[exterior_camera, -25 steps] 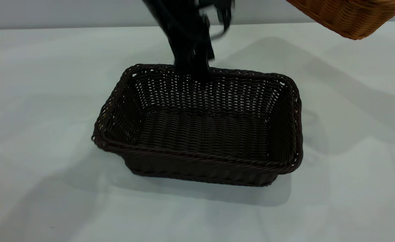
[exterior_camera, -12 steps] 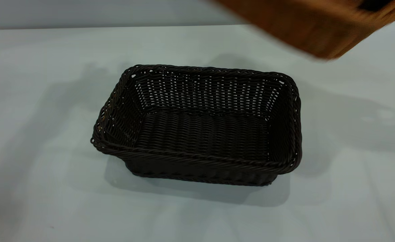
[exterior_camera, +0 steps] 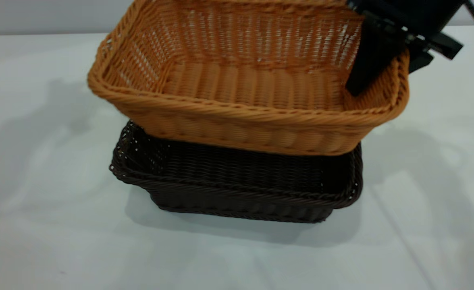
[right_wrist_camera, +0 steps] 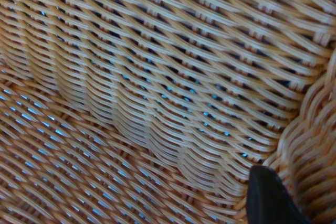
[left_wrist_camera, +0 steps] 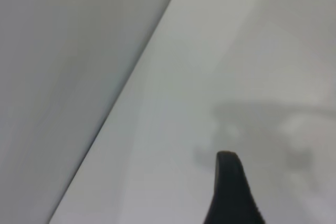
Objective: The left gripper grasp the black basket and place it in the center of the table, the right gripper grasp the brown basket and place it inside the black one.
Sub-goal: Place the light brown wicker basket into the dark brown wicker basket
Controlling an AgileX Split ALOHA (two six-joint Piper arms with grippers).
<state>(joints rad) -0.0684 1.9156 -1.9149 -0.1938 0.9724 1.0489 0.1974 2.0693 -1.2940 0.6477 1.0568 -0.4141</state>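
Note:
The black basket point(exterior_camera: 237, 189) stands on the table point(exterior_camera: 39, 201) at its middle. The brown basket point(exterior_camera: 241, 84) hangs just above it, tilted, and covers its far part. I cannot tell whether they touch. My right gripper point(exterior_camera: 390, 68) is shut on the brown basket's right rim, one finger inside and one outside. The right wrist view shows the orange weave point(right_wrist_camera: 147, 93) and one dark fingertip point(right_wrist_camera: 270, 198) against the rim. My left gripper point(left_wrist_camera: 262, 198) is out of the exterior view. It hovers open and empty over bare table, with one fingertip point(left_wrist_camera: 229, 182) in view.
The pale table point(left_wrist_camera: 220, 51) stretches wide around the baskets. A grey back wall point(exterior_camera: 39, 16) runs along its far edge. The left wrist view shows that edge point(left_wrist_camera: 131, 87) and a faint shadow on the tabletop.
The left gripper has lifted off the black basket's far rim and left the exterior view. The right gripper has carried the brown basket from the upper right to above the black basket.

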